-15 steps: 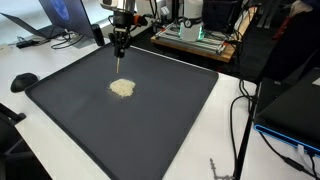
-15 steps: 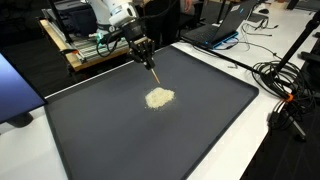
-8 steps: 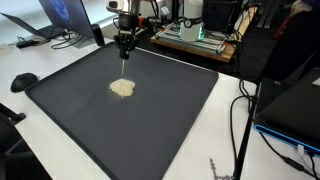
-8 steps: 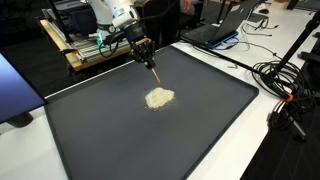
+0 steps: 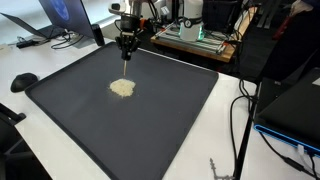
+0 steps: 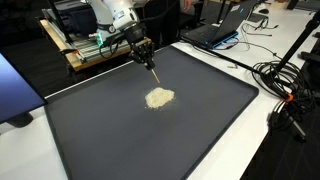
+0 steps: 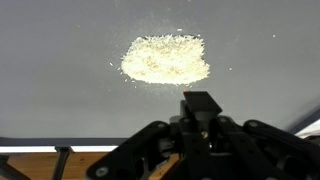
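Hand (image 5: 126, 48), stick (image 5: 125, 63) slightly nearer powder pile (image 5: 122, 88)

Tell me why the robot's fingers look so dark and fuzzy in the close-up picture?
Wrist view: the fingers are right by the lens, unlit and out of focus; the pale pile is sharper. Both exterior views: even light, the thin stick shows clearly.

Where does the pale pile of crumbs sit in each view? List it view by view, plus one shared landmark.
Exterior view: pile left of picture centre on the dark mat, below the claw.
Exterior view: pile at picture centre, just below the stick in the claw.
Wrist view: pile upper centre, above the claw.
Shared landmark: the dark mat.
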`<state>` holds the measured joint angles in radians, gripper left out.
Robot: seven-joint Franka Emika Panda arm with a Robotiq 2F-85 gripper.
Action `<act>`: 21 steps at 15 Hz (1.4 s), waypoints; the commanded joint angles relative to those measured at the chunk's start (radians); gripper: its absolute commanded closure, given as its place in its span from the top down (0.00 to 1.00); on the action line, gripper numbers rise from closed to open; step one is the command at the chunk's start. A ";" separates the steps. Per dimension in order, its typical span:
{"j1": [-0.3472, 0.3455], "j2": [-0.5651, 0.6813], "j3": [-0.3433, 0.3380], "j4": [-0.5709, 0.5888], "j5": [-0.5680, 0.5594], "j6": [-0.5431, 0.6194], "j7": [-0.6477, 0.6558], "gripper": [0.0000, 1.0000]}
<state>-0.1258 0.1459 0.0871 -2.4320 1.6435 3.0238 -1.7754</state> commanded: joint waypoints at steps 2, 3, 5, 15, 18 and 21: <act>0.012 -0.006 0.009 -0.017 -0.037 0.027 0.010 0.03; 0.013 -0.004 0.011 -0.019 -0.066 0.036 0.038 0.03; 0.016 -0.003 0.012 -0.030 -0.157 0.046 0.115 0.03; 0.068 -0.021 -0.113 -0.104 -0.905 0.024 0.777 0.03; 0.122 -0.029 -0.231 -0.077 -1.158 -0.050 0.972 0.03; 0.176 -0.030 -0.334 -0.008 -1.417 -0.172 1.173 0.03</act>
<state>-0.0079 0.1402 -0.1553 -2.4906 0.4205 2.9663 -0.7673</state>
